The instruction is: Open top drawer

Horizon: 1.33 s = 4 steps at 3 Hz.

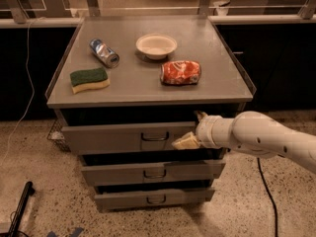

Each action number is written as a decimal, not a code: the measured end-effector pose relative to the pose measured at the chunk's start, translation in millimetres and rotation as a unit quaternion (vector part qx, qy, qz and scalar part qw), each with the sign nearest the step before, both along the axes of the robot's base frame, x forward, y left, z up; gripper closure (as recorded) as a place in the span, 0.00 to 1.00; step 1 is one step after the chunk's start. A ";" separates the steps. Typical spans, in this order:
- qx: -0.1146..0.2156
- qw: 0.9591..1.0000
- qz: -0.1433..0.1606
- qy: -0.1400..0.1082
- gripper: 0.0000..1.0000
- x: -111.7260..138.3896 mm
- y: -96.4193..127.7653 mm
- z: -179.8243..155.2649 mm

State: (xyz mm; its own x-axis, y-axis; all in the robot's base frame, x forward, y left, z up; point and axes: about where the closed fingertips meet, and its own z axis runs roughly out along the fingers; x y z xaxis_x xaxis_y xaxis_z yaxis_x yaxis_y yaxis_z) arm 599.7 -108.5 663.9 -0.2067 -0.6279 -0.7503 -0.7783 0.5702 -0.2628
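The 2 jaws of the gripper (190,129) stand apart. The upper finger (200,115) points up to the dark gap under the cabinet top (222,85). The lower finger (183,142) lies in front of the top drawer (113,138), near its lower edge. I cannot tell if either finger presses on the metal. The gripper is at the right end of the drawer front, to the right of the handle (155,136) and apart from it. The white arm (266,139) comes in from the right side.

The top drawer is directly under the cabinet top, and a dark strip shows above its front. Below it are the middle drawer (118,174) and the bottom drawer (123,200), both shorter in front, each with a small handle.

On the cabinet top lie 4 things, well apart from each other: a green and yellow sponge (89,79) at front left, a can (104,52) on its side behind it, a white bowl (156,46) at the back middle, and an orange can (180,72) in front of the bowl. The cabinet stands on a speckled floor (29,177).
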 end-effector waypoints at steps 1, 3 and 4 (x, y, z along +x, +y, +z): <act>0.000 1.000 0.000 0.000 0.49 0.0 0.0 0.0; 0.000 1.000 0.000 0.000 1.00 0.0 0.1 0.0; 0.000 1.000 0.000 0.000 1.00 0.0 0.0 5.7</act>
State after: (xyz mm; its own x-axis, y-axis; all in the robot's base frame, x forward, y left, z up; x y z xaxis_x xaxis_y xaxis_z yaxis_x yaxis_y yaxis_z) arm 599.7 -108.4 669.6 -0.2066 -0.6279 -0.7504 -0.7784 0.5701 -0.2628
